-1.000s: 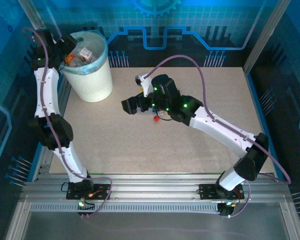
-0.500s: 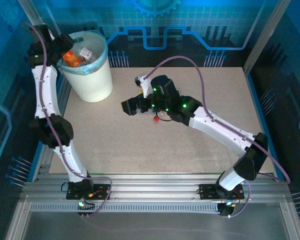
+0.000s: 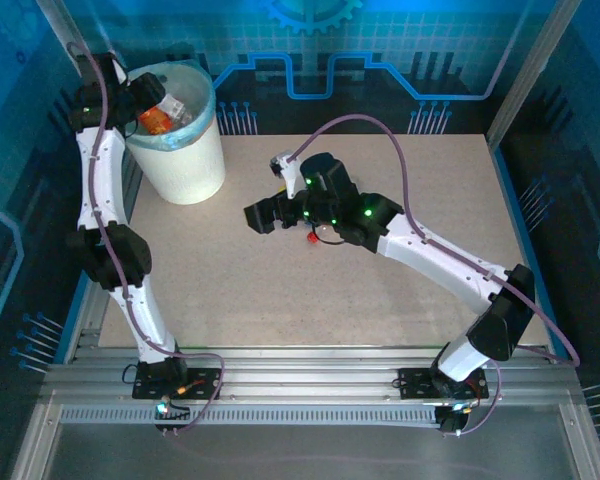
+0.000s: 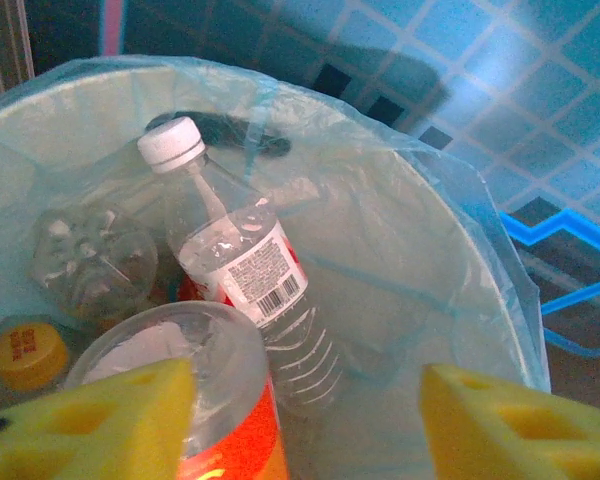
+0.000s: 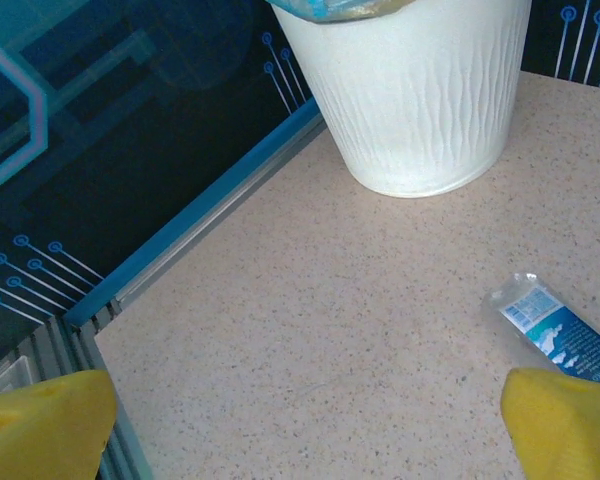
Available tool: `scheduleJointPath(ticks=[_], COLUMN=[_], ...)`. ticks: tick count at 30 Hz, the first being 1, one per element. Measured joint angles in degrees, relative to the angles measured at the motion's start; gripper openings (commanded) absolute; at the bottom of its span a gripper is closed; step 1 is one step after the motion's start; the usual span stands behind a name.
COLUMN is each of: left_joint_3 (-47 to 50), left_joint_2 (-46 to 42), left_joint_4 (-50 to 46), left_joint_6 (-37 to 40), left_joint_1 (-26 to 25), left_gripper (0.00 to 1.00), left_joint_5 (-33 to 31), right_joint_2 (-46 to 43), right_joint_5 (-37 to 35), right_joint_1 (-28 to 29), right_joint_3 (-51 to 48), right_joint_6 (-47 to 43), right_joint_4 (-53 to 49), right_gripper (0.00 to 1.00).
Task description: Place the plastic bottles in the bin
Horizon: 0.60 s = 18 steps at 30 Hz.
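I am holding my right gripper (image 5: 305,425) high over the table (image 5: 310,330), a little left of its middle. Its yellow pads (image 5: 45,420) are standing wide apart with nothing between them. Well below one pad, a clear bottle with a blue label (image 5: 558,338) is lying flat on the tabletop.

Farther off, at the far left corner, the bin (image 3: 185,165) is standing upright with its pale blue bag (image 4: 450,230) folded over the rim. My left gripper (image 4: 310,425) is hanging over the bin's mouth, fingers spread and clamping nothing. An orange bottle (image 4: 205,400) is touching one pad, while the other pad is sitting well clear of it.

Deeper inside, a clear bottle with a white cap and red label (image 4: 248,275) is leaning against the liner, near a crushed clear bottle (image 4: 90,262) and a yellow cap (image 4: 25,350).
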<state>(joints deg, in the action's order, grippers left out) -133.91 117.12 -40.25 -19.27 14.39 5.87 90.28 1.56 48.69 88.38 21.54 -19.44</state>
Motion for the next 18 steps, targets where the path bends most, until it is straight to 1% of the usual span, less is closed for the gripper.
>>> scheduleJointPath(ticks=[2, 6, 8, 11, 13, 14, 18], left_joint_3=[-1.68, -2.4, -0.94, 5.84, 12.15, 15.08, 30.67], left_joint_2=[0.0, -1.01, -3.04, -10.12, -16.98, -20.13, -35.12], left_joint_4=[-2.27, -4.0, -3.96, -2.05, 0.44, 1.66, 9.7], left_joint_6=[-0.28, -0.63, -0.96, -1.11, 0.26, 1.18, 6.62], left_joint_1=[-0.04, -0.04, -0.04, -0.59, -2.29, -3.54, -12.24], left_gripper=[0.82, 0.83, 0.83, 0.83, 0.83, 0.83, 0.83], left_joint_5=[0.02, -0.15, -0.59, -1.6, -2.93, -3.45, -4.07], right_joint_2=[0.0, 0.17, 0.92, 2.82, 4.2, 4.9, 8.98], right_joint_5=[-1.16, -5.03, -6.95, -9.16, -10.6, -10.97, -10.8], right_joint_1=[0.0, -0.31, -1.16, -4.28, -7.15, -8.5, -14.01], right_joint_3=[0.02, 1.46, 3.67, 6.97, 7.96, 8.11, 8.04], right_joint_6=[0.07, 0.31, 0.81, 2.51, 4.17, 4.83, 7.91], right_joint_4=[-0.85, -5.25, -7.98, -11.52, -13.81, -14.71, -17.86], right_gripper=[1.0, 1.0, 1.0, 1.0, 1.0, 1.0, 1.0])
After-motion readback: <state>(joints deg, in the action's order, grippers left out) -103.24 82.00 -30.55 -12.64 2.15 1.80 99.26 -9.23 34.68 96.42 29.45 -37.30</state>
